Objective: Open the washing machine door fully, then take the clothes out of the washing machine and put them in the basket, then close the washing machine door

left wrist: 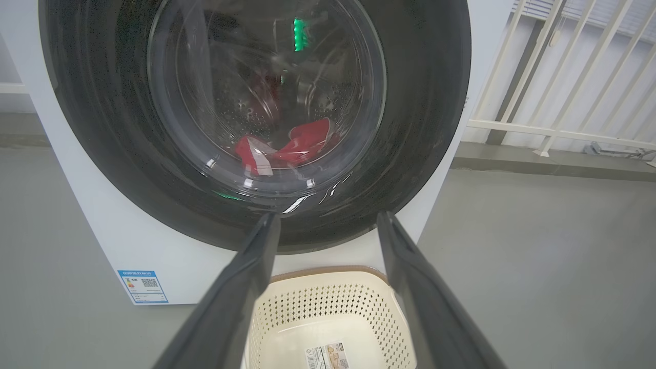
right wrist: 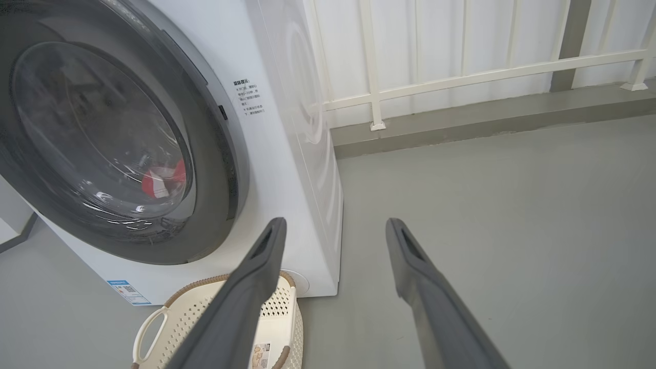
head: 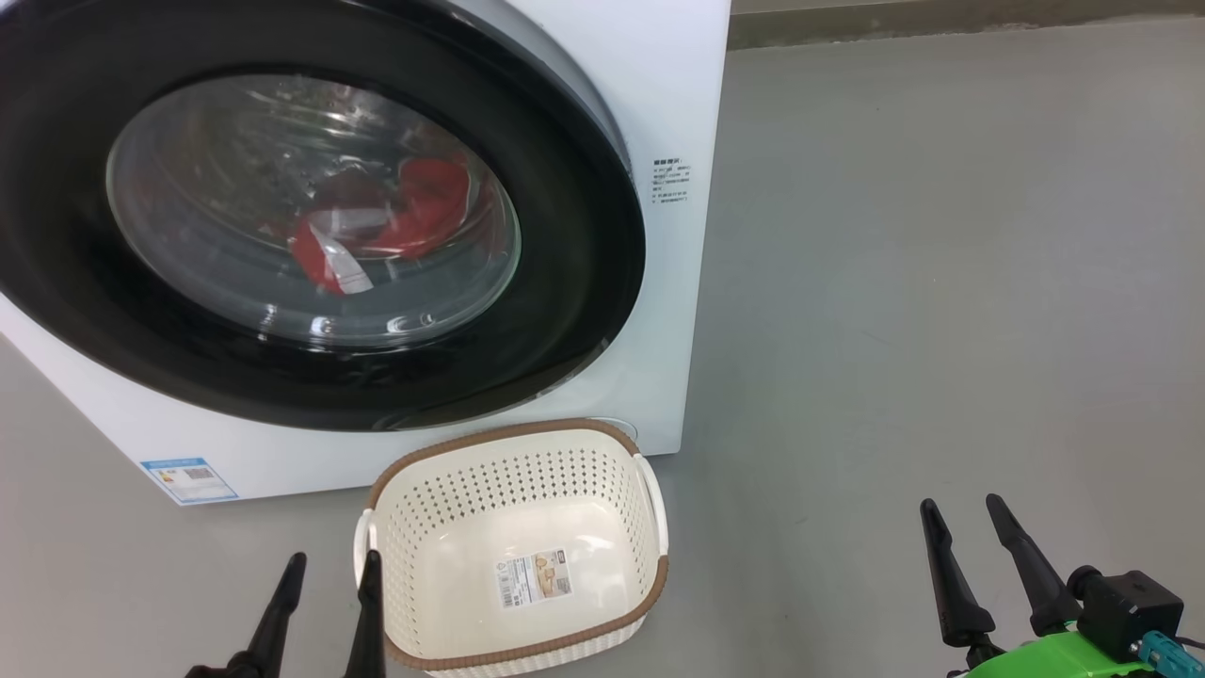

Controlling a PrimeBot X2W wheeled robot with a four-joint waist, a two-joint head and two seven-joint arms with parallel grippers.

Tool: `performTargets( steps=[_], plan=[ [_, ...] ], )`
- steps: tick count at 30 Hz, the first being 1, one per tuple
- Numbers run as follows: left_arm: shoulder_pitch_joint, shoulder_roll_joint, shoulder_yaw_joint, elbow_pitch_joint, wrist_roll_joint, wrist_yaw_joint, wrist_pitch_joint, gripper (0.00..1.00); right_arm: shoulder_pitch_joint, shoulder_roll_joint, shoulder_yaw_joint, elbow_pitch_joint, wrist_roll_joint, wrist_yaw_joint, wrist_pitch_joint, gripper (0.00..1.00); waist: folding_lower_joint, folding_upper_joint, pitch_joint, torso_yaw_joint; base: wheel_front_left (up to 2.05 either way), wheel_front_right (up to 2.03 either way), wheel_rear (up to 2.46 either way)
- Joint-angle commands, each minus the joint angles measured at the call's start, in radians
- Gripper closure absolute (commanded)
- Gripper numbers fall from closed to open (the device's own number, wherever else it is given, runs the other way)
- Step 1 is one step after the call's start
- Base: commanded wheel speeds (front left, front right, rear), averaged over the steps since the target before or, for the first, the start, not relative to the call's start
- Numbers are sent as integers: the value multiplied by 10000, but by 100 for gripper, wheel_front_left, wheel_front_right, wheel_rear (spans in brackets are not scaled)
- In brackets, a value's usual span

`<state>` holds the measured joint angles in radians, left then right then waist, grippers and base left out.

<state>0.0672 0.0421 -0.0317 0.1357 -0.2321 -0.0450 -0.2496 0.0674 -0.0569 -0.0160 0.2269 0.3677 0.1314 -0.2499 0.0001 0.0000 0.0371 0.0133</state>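
Left gripper (head: 334,560) and right gripper (head: 960,507) sit low in the head view, fingers spread on both. The basket (head: 508,434) is cream, perforated and brown-rimmed, with a sticker on its bottom. It stands on the grey floor (head: 941,282) just before the washing machine (head: 678,94), near the left gripper. The washing machine door (head: 584,235) is shut, its black rim glossy. Behind its glass lie the clothes (head: 424,207), red with white, low in the drum. A blue label (head: 188,480) marks the machine's lower corner. White railing (right wrist: 461,77) stands beyond.
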Motion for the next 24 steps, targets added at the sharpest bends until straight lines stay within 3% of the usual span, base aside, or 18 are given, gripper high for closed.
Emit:
performTargets(
  steps=[1,15,16,18,19,24],
  plan=[
    [-96,81,320,-171,9,-58,-122,0,-95,-106,218,-284,-71,-7,-118,0,-1,0,8,-7,0,0,0],
    [-125,81,442,-132,-255,-183,-122,0,-47,-44,222,-699,90,-7,-118,0,-1,0,54,25,0,0,0],
    [-129,81,438,-136,-258,-186,-122,0,-58,-35,273,-743,231,-7,-118,49,-1,0,56,32,0,0,0],
    [-147,81,428,-158,-269,-182,-122,0,-160,-18,346,-888,541,-7,-118,79,-1,0,88,39,0,0,0],
    [-163,81,416,-170,-277,-181,-122,0,-239,-10,403,-921,724,-7,-118,100,-1,0,115,46,0,0,0],
    [-319,81,253,-226,-301,-197,-122,0,-1046,33,608,-1044,2015,-7,-118,100,-1,0,336,163,0,0,0]
  ],
)
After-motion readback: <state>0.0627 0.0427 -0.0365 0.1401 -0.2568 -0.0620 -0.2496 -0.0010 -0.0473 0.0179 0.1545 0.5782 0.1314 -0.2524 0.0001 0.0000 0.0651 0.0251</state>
